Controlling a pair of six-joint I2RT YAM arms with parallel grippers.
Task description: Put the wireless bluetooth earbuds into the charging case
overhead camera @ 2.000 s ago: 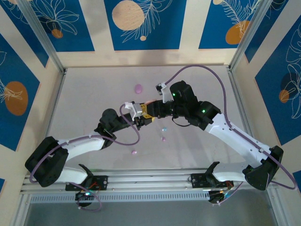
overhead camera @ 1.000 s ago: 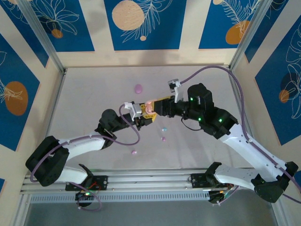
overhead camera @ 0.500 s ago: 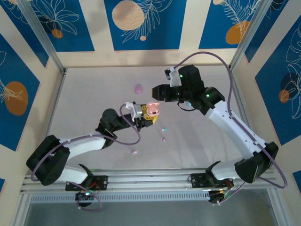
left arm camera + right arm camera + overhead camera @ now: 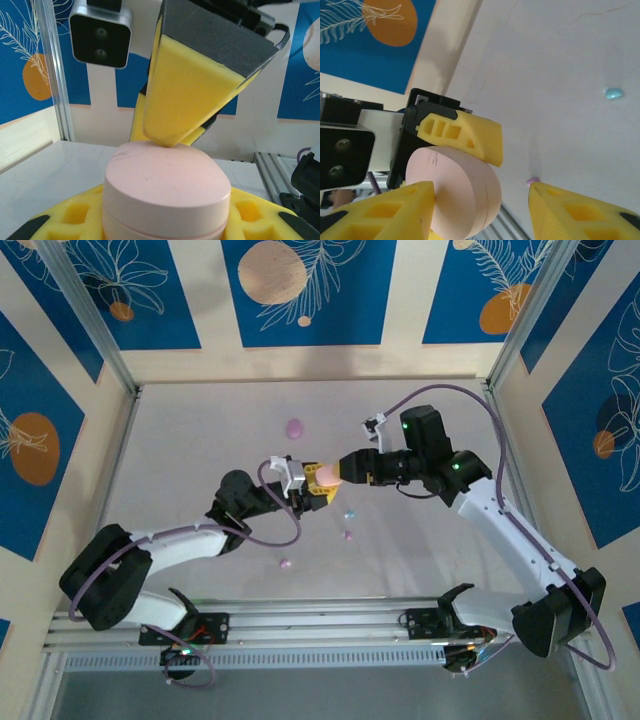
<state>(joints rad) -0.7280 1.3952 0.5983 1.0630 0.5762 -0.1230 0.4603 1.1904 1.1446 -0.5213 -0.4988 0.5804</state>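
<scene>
L gripper is clenched on the pink case, held up off the table near centre.
- Lid looks closed; seam line runs round the side.
- R gripper is in from 3 o'clock, jaws spread, nothing held.
- One R finger has its tip touching the lid top at the 12 o'clock edge in the L wrist view. The other is well apart from the case.
- Buds lie loose on the table, none in a case.
- Blue bud sits approx 5 o'clock of the pink case, others at 6 and 7.
- Purple case rests at 11 o'clock, well apart.

My read: step in hand = get the lid open before any bud goes in.
- Keep L pads low on the case body, off the lid, and hold steady.
- Bring R tip to the seam, not the flat top; pressing down there only keeps it shut.
- Pry slowly, since a hard push could twist the case out of my L pads.
</scene>
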